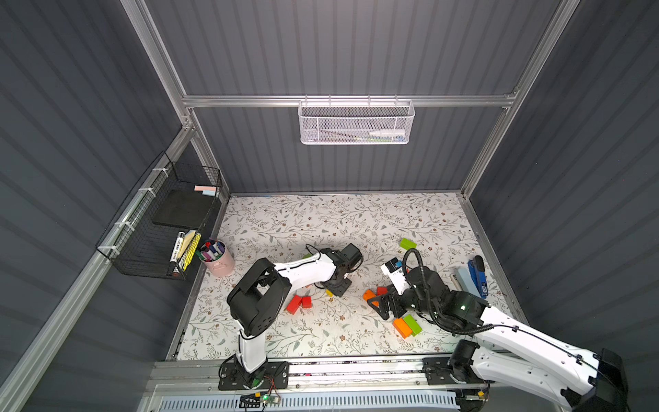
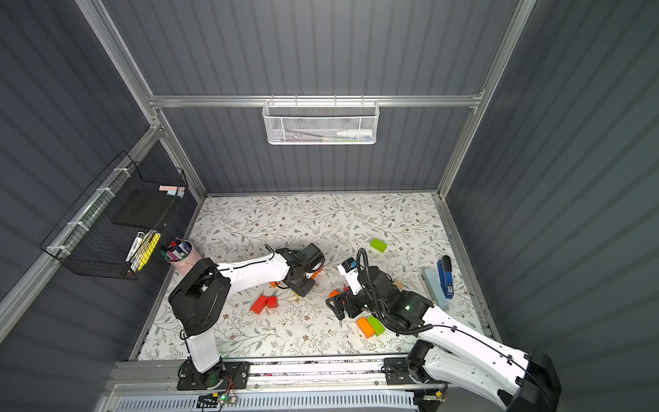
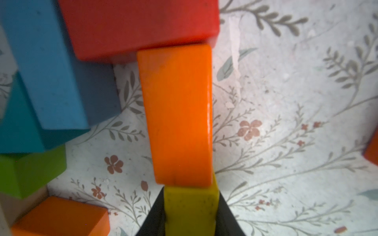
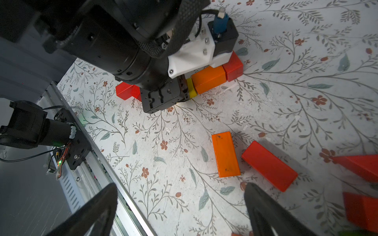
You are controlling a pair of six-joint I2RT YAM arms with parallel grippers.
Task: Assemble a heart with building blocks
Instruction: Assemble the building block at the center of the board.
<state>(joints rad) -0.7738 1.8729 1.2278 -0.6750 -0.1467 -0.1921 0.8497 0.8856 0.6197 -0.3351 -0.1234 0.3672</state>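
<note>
- Left claw [image 3: 190, 201] clenched on a small yellow block [image 4: 191, 90], mid bench [image 1: 321, 221], butted against an orange brick [image 3: 178, 114].
- Right claw [image 4: 181, 190] gapes wide, empty.
- Painted wood: probably light, stiff, slick; pinch flat sides.

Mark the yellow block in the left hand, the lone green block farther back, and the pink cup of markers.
yellow block [image 3: 190, 208], left wrist view, its visible top face.
lone green block [image 1: 408, 244], in a top view, middle of its top face.
pink cup [image 1: 223, 267], in a top view, its outer wall.
</note>
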